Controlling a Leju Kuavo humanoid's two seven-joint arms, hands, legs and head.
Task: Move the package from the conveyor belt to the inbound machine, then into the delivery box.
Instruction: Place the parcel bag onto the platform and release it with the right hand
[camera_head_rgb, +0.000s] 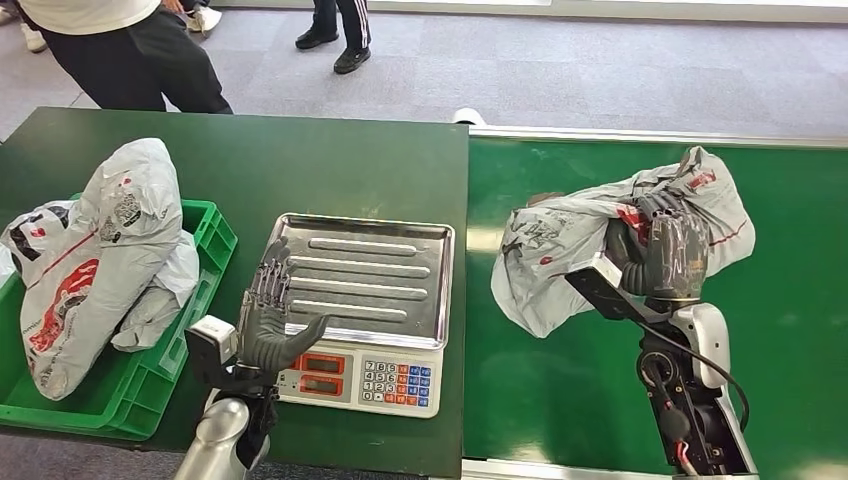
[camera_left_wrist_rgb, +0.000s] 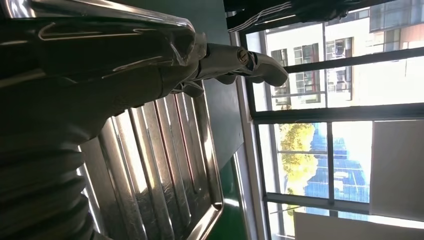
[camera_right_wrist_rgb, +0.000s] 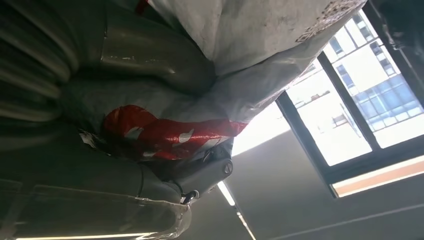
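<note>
A grey plastic package (camera_head_rgb: 570, 245) with red print is held up above the green conveyor belt (camera_head_rgb: 800, 330) at the right. My right hand (camera_head_rgb: 665, 250) grips it from the near side, fingers curled into the bag; the right wrist view shows the package (camera_right_wrist_rgb: 240, 45) pressed between thumb and fingers (camera_right_wrist_rgb: 200, 175). The inbound machine is a scale with a steel tray (camera_head_rgb: 365, 275) and a keypad (camera_head_rgb: 398, 382), standing on the dark green table. My left hand (camera_head_rgb: 270, 320) hovers open at the tray's near left corner, fingers spread and holding nothing. The left wrist view shows the ribbed tray (camera_left_wrist_rgb: 165, 170).
A green crate (camera_head_rgb: 150, 385) at the left holds several grey packages (camera_head_rgb: 110, 250). People stand beyond the table, legs and shoes (camera_head_rgb: 350, 60) on the grey floor. A metal rail (camera_head_rgb: 660, 137) edges the belt's far side.
</note>
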